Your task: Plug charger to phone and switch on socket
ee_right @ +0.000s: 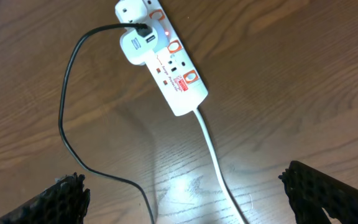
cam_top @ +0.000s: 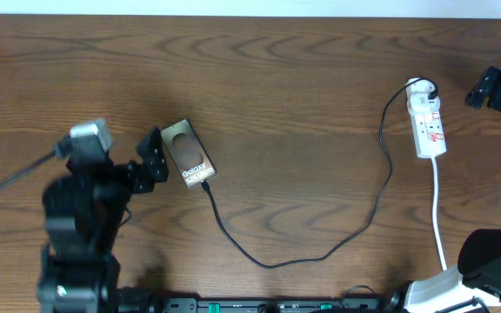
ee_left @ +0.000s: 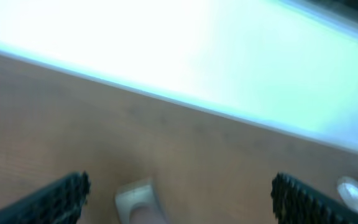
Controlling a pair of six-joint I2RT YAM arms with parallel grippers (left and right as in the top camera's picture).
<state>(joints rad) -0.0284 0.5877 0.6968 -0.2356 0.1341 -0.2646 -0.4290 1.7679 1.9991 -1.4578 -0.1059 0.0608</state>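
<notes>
Dark wood-grain surface (cam_top: pixel 285 78), pale strip along the far edge. Brown-black Galaxy phone (cam_top: pixel 190 155) sits left of centre, with the thin black charger (cam_top: pixel 320 252) running from its lower end over to the white socket (cam_top: pixel 427 122), red light on. Left gripper (cam_top: pixel 153 156) is well above the phone and right gripper (cam_top: pixel 491 87) is near the socket, both jaws spread.

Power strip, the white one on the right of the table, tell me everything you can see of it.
The power strip is a white, plastic-looking bar lying flat on the wooden table, diagonal in the right wrist view. Orange-red switches line one edge; one near the adapter seems lit. A white adapter sits in it, with the black cable plugged into that. Its white cord leaves the lower end. Nothing else touches it.
</notes>
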